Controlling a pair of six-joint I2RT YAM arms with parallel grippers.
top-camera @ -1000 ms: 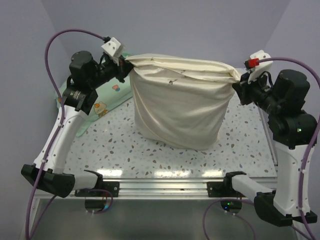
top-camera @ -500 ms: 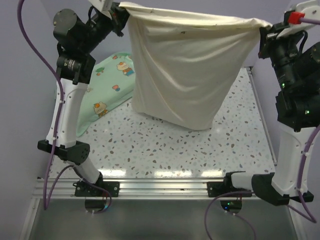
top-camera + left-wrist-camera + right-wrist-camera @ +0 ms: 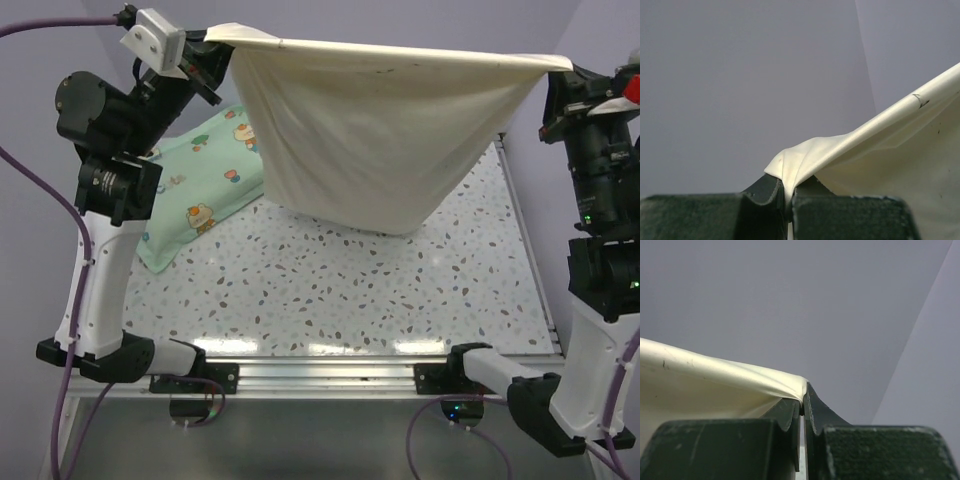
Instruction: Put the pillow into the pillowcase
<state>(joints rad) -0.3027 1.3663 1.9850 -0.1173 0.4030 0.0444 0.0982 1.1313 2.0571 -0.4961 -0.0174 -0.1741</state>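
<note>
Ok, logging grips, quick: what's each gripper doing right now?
Left gripper: closed on the pillowcase corner.
Right gripper: closed on the pillowcase's other corner.

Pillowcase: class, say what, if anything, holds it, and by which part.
The pillowcase is held by its two top corners: the left gripper pinches one, the right gripper the other, with the top edge stretched between them.

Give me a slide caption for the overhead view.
Left gripper and right gripper stretch the pillowcase by its upper corners over the table, green cartoon pillow behind.

no readable text, labels, brands or numbers anywhere
</note>
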